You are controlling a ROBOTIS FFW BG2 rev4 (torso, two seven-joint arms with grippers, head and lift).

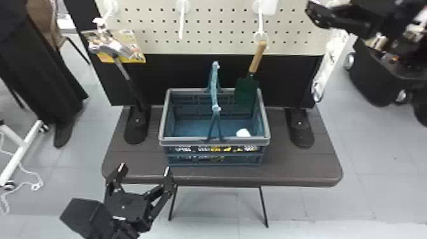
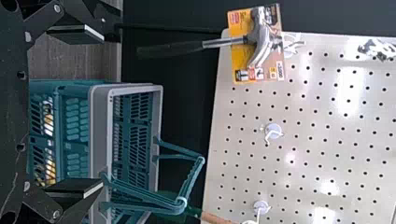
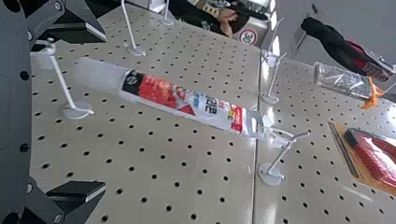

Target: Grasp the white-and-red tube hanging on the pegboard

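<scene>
Right wrist view: the white-and-red plastic tube [image 3: 182, 100] hangs from a white hook [image 3: 281, 154] on the beige pegboard [image 3: 243, 186], its label's fine print illegible, beyond the black right gripper [image 1: 317, 14], fingers parted and empty like those of the black left gripper [image 1: 145, 167], near left.

A pale grey tiled floor [image 1: 381, 190] with thin joint lines spreads around a dark brown plank-patterned table [image 1: 279, 165], which has rounded front corners and thin black legs [image 1: 262, 206]. Towards its rear edge, two black round-ended feet [image 1: 135, 135] flank the middle. A cream pegboard [image 1: 209, 23] rises behind, above a black panel [image 1: 187, 68]; bright reflections [image 2: 350, 91] streak its face. Well left of the table, a white wheeled frame [image 1: 23, 149] stands near a loose white cable [image 1: 27, 182].
</scene>
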